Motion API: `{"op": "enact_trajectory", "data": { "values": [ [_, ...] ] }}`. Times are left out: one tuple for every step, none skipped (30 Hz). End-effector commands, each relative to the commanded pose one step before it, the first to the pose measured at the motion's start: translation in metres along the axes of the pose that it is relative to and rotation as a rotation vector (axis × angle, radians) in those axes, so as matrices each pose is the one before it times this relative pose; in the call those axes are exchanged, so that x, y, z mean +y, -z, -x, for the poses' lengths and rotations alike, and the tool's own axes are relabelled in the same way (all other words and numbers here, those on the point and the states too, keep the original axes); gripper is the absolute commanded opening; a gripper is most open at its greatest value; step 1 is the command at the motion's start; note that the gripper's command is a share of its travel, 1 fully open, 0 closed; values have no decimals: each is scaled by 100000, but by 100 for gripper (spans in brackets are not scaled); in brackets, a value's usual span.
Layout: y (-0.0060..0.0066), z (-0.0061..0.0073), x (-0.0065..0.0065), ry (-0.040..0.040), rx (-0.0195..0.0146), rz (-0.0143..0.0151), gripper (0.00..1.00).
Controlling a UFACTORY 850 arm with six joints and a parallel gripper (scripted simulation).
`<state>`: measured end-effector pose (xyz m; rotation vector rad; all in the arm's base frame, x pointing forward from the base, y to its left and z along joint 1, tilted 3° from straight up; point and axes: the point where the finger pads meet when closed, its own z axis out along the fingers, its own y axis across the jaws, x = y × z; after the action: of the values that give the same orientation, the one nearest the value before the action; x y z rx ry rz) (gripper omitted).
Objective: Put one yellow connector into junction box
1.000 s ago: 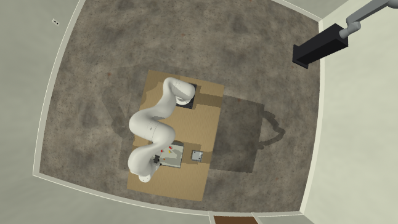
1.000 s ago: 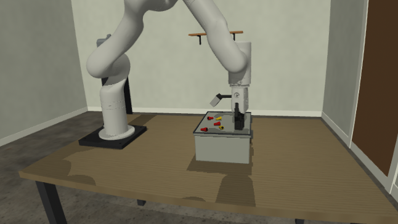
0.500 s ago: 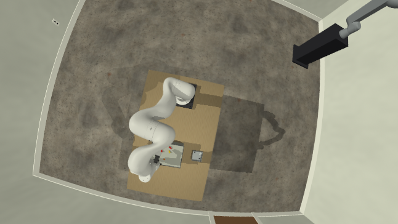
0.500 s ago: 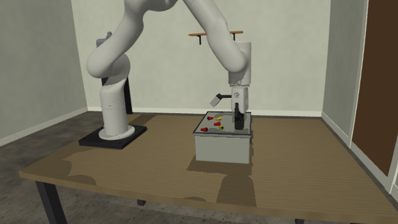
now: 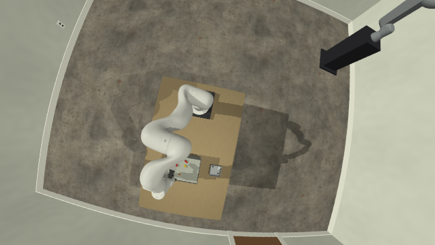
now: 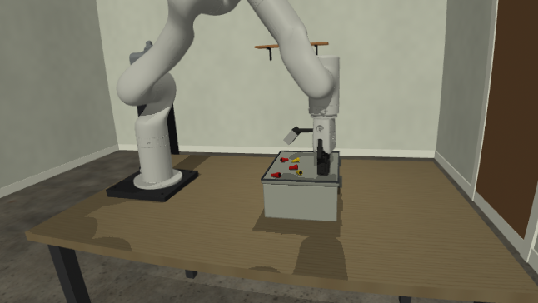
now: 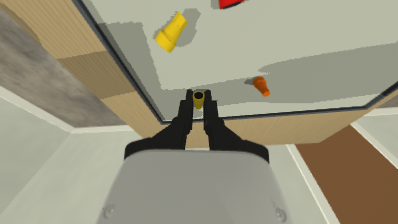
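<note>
My gripper [image 7: 198, 98] points straight down at the near right corner of the tool case lid [image 6: 301, 168]. Its black fingers are shut on a small yellow connector [image 7: 198, 98], seen end-on between the fingertips, at the lid surface. In the side view the gripper [image 6: 322, 166] hides this connector. Another yellow connector [image 7: 171, 32] lies further in on the lid, with an orange connector [image 7: 261, 85] to the right of the fingers and a red connector [image 7: 232, 2] at the top edge. The steel junction box [image 5: 215, 170] stands on the table beside the case.
In the side view red connectors [image 6: 276, 175] and yellow connectors [image 6: 296, 160] lie scattered on the left half of the lid. The arm's base [image 6: 153, 183] stands at the table's left. A wall shelf [image 6: 291, 45] hangs behind the arm.
</note>
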<state>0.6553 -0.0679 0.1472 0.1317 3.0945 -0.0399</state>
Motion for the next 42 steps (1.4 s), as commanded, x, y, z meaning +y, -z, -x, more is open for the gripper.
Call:
{"op": "enact_trajectory", "data": {
  "values": [
    [99, 77, -2, 0, -190, -5, 2],
    [0, 0, 0, 0, 0, 0, 2],
    [0, 0, 0, 0, 0, 0, 2],
    [0, 0, 0, 0, 0, 0, 2],
    [0, 0, 0, 0, 0, 0, 2],
    [0, 0, 0, 0, 0, 0, 2],
    [0, 0, 0, 0, 0, 0, 2],
    [0, 0, 0, 0, 0, 0, 2],
    [0, 0, 0, 0, 0, 0, 2],
    [4, 0, 0, 0, 0, 0, 2],
    [23, 0, 0, 0, 0, 0, 2],
    [58, 0, 0, 0, 0, 0, 2],
    [104, 0, 0, 0, 0, 0, 2],
    [157, -1, 0, 0, 0, 0, 2],
    [214, -1, 0, 0, 0, 0, 2],
    [0, 0, 0, 0, 0, 0, 2],
    [0, 0, 0, 0, 0, 0, 2],
    [271, 0, 0, 0, 0, 0, 2],
    [325, 0, 0, 0, 0, 0, 2],
    [374, 0, 0, 0, 0, 0, 2],
    [415, 0, 0, 0, 0, 0, 2],
    [447, 0, 0, 0, 0, 0, 2],
    [470, 0, 0, 0, 0, 0, 2],
    [483, 0, 0, 0, 0, 0, 2],
    [485, 0, 0, 0, 0, 0, 2],
    [476, 0, 0, 0, 0, 0, 2],
    [458, 0, 0, 0, 0, 0, 2],
    [430, 0, 0, 0, 0, 0, 2],
    [394, 0, 0, 0, 0, 0, 2],
    [351, 0, 0, 0, 0, 0, 2],
    [302, 0, 0, 0, 0, 0, 2],
    [250, 0, 0, 0, 0, 0, 2],
    [0, 0, 0, 0, 0, 0, 2],
    [0, 0, 0, 0, 0, 0, 2],
    [195, 1, 0, 0, 0, 0, 2],
    [143, 1, 0, 0, 0, 0, 2],
    [95, 0, 0, 0, 0, 0, 2],
    [53, 0, 0, 0, 0, 0, 2],
    [21, 0, 0, 0, 0, 0, 2],
    [3, 0, 0, 0, 0, 0, 2],
    [0, 0, 0, 0, 0, 0, 2],
    [0, 0, 0, 0, 0, 0, 2]
  ]
}}
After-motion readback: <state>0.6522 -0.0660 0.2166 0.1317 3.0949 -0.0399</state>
